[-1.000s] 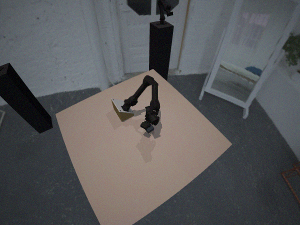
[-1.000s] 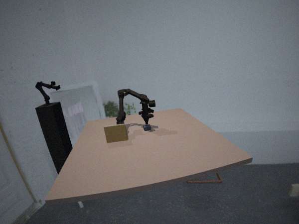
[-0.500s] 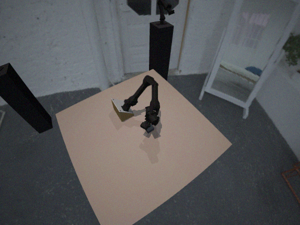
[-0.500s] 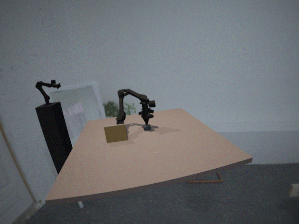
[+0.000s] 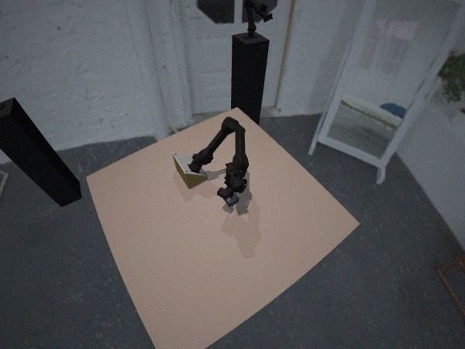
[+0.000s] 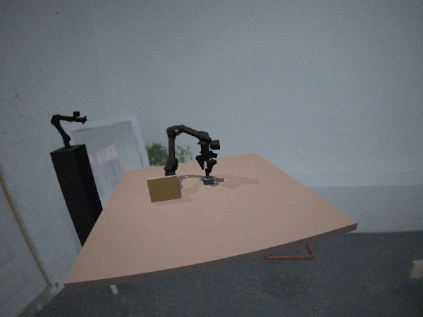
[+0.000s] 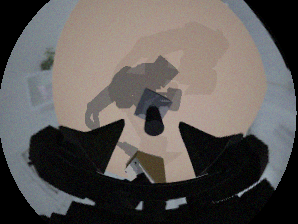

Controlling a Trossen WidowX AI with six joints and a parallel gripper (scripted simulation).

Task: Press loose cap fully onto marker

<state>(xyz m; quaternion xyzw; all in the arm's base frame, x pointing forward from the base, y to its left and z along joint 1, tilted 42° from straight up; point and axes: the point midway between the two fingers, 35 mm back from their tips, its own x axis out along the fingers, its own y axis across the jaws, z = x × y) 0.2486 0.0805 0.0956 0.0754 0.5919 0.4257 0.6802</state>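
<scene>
The small blue-grey holder block (image 5: 234, 202) (image 6: 208, 182) (image 7: 150, 95) stands on the table (image 5: 174, 252) (image 6: 225, 218) (image 7: 95, 50). A dark upright marker (image 6: 207, 173) (image 7: 153, 112) rises from it. Its near end in the wrist view is a round black top, which looks like the cap (image 7: 154, 128). No separate cap shows on the table. How far down the cap sits cannot be told. My gripper (image 7: 152, 123) (image 6: 206, 168) is open, its fingers apart on either side of the marker's top and touching nothing that I can see. In the top view the gripper hides the marker.
A wedge-shaped block with a yellow side (image 5: 191, 181) (image 6: 163, 189) (image 7: 153, 165) stands on the table beside the arm's base. A black pedestal (image 5: 249, 74) (image 6: 75, 190) with another small arm stands beyond the table edge, and a second black pedestal (image 5: 36, 155) stands at the left.
</scene>
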